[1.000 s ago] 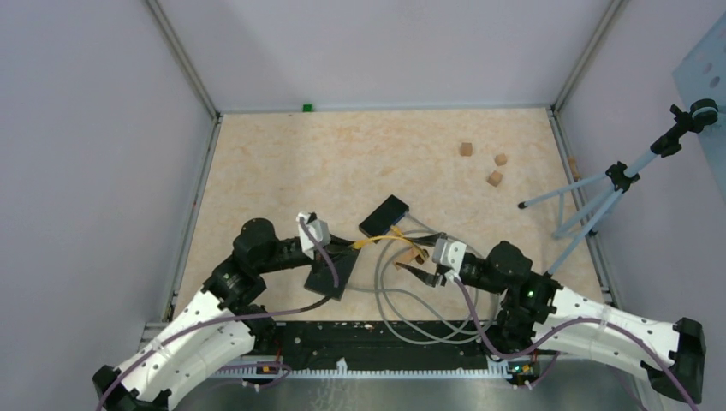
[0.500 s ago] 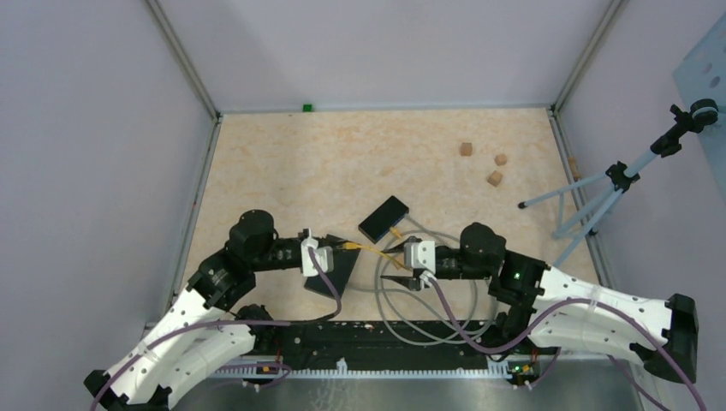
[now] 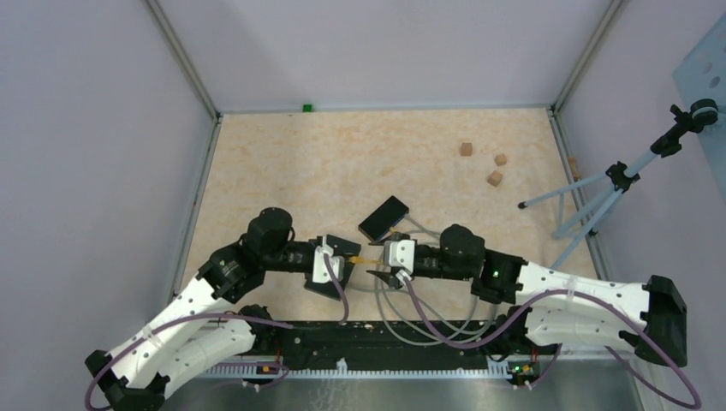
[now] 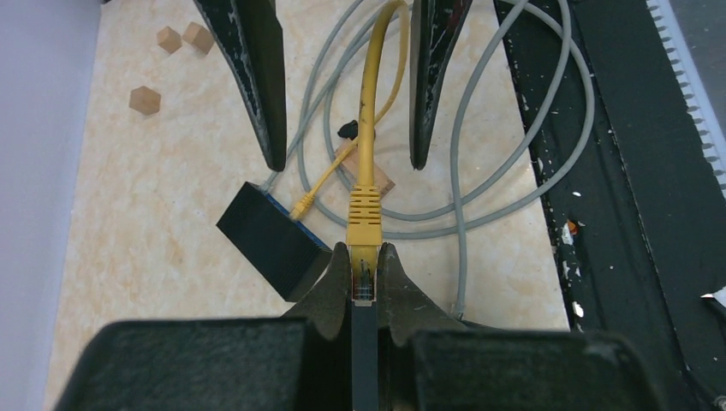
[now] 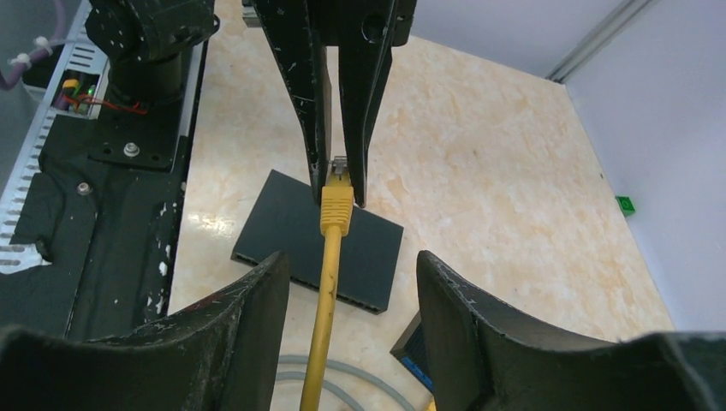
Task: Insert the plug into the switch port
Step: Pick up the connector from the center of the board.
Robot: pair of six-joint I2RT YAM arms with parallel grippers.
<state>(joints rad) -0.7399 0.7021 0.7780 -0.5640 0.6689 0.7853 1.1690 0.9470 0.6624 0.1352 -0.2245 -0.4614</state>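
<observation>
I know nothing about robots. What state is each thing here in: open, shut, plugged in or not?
left tool: shut on the yellow plug
right tool: open, straddling the yellow cable
yellow plug: held by its tip over the switch, not in a port
switch: lying flat on the table, plug not inserted

Overhead view; opposed close wrist views, shared plug (image 4: 363,208)

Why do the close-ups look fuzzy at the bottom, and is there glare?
Left wrist: the left gripper sits near the lens, soft and dark; the yellow plug is sharp. Right wrist: bright glare on the table. Top external: even light.
</observation>
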